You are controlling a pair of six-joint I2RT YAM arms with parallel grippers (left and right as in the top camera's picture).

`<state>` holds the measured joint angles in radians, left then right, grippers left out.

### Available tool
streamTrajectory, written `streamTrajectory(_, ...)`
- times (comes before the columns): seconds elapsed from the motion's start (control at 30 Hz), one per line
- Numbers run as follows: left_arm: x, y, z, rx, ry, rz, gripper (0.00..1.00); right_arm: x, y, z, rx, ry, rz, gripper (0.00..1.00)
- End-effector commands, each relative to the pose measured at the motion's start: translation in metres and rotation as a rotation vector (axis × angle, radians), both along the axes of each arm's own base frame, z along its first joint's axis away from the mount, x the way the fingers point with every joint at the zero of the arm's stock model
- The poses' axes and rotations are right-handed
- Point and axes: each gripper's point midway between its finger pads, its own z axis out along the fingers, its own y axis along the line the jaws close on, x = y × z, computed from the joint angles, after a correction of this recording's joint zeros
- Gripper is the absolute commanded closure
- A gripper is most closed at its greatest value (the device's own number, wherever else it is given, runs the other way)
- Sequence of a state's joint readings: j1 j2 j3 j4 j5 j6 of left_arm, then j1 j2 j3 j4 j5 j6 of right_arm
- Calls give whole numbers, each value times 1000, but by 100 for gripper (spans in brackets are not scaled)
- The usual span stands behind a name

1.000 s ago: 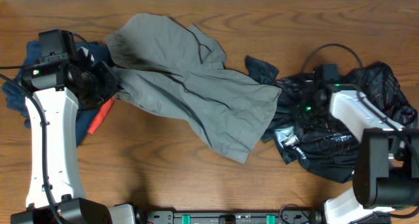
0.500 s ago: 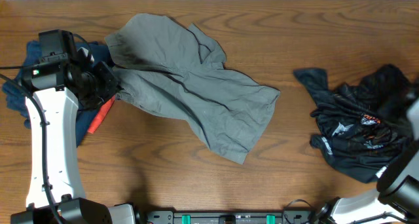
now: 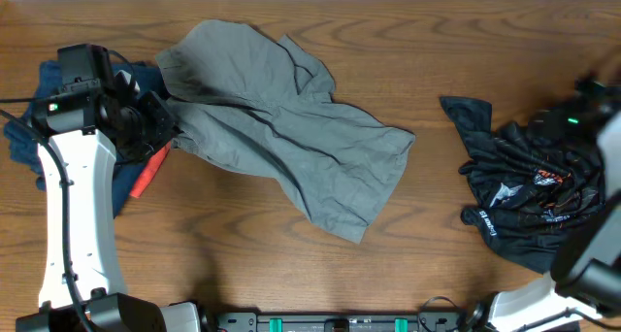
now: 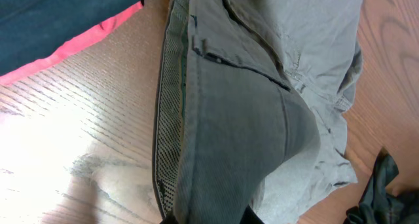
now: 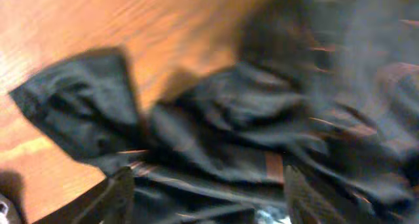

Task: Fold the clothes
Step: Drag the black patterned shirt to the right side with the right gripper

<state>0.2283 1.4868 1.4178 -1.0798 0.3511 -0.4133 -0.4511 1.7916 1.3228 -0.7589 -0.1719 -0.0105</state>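
Laying-out step: left tool [image 3: 158, 125] grasps the waistband of the grey shorts [image 3: 291, 138] sprawled to its right on the worktop [image 3: 243, 264], right tool [image 5: 211, 191] hangs released over the black shirt [image 3: 534, 201]; next move, as judged, calls for spreading the shorts flat.

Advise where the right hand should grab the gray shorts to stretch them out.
Grip the leg hem at the lower-right end of the gray shorts, coming in from the right over bare table. That edge lies free on the wood, farthest from the waistband end where the left hand sits. The right hand is open over the black shirt.
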Motion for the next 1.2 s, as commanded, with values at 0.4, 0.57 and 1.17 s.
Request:
streamTrajectory(0.4, -2, 3, -3, 18, 12, -8, 94, 1, 50, -105, -135, 301, 189, 82)
streamTrajectory(0.57, -3, 2, -4, 17, 19, -8, 93, 5, -10, -56, -268, 267, -128, 99)
streamTrajectory(1.17, -5, 2, -4, 15, 27, -9, 94, -66, -170, 83, -337, 86, -677, 75)
